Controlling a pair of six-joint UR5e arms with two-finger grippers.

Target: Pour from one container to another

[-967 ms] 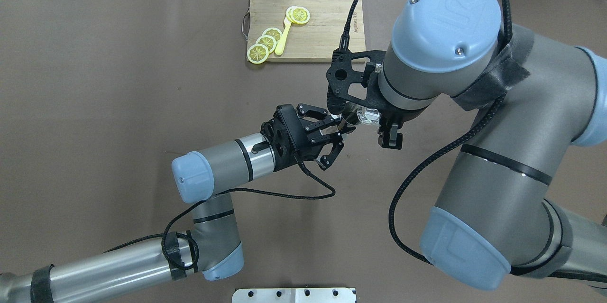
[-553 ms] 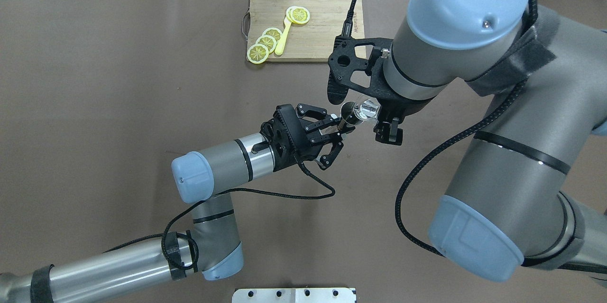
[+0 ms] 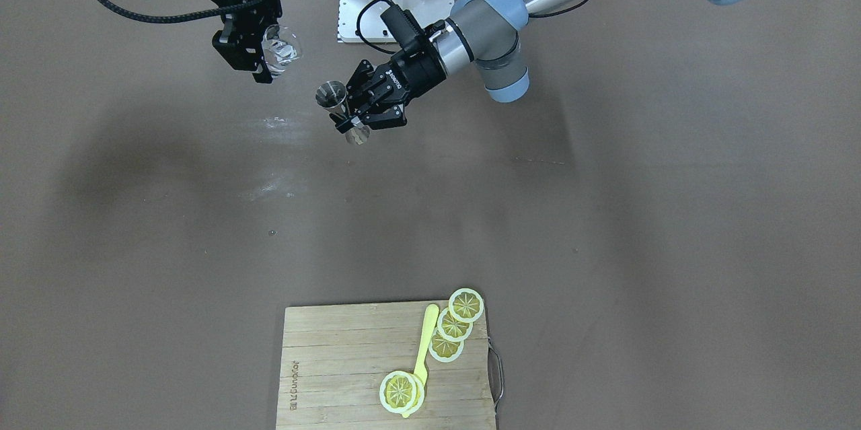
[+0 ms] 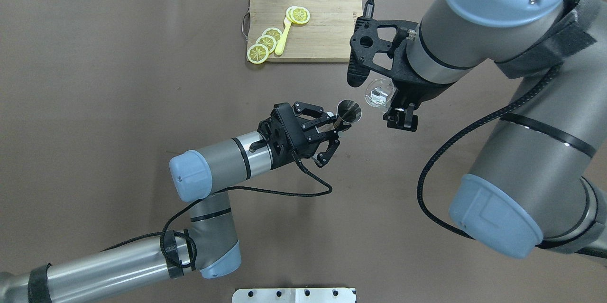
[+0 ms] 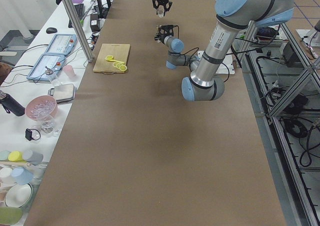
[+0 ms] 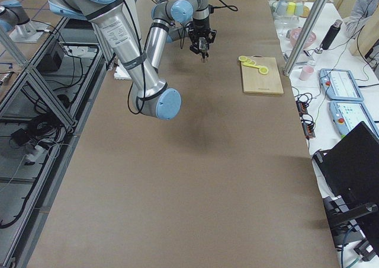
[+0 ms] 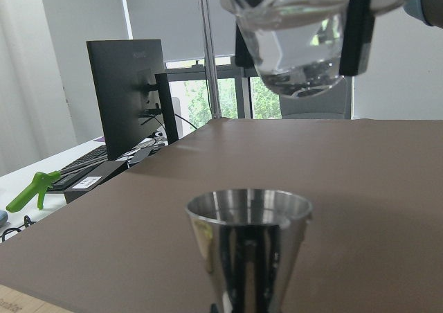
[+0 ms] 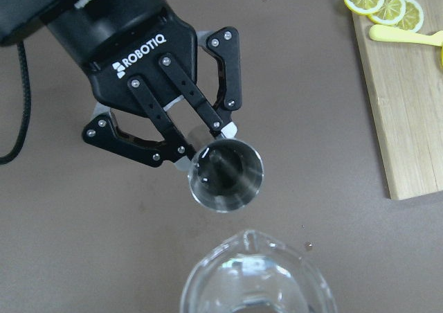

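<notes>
- Hanging clear of the steel jigger [image 4: 348, 110], the glass cup [image 4: 378, 94] has drawn away from it. A second ago its rim lay over the jigger's mouth; now there is a gap between them, and the cup sits just beside and above the jigger.
- With the cup gone from over it, the whole round mouth of the jigger shows in the overhead view. The jigger is upright and held in the air over the middle of the table [image 4: 118, 80], about where it was before.
- The right arm has moved a little up and away from the jigger, while the left arm has hardly shifted.
- From the left wrist view the cup [image 7: 297, 36] is high and beyond the jigger [image 7: 248, 247]. Some clear liquid remains in it.
- A wooden cutting board [image 4: 322, 23] lies well apart at the far edge. It carries lemon slices [image 4: 265, 43] and a yellow spoon [image 4: 283, 37].
- Nothing stands between the cup and the jigger.
- The left gripper [image 4: 335, 125] reaches in sideways, its fingers closed narrowly on the jigger's waist below the bowl.
- The right gripper [image 4: 379, 98] has its fingers spread about the width of the cup and clamped on its two sides.
</notes>
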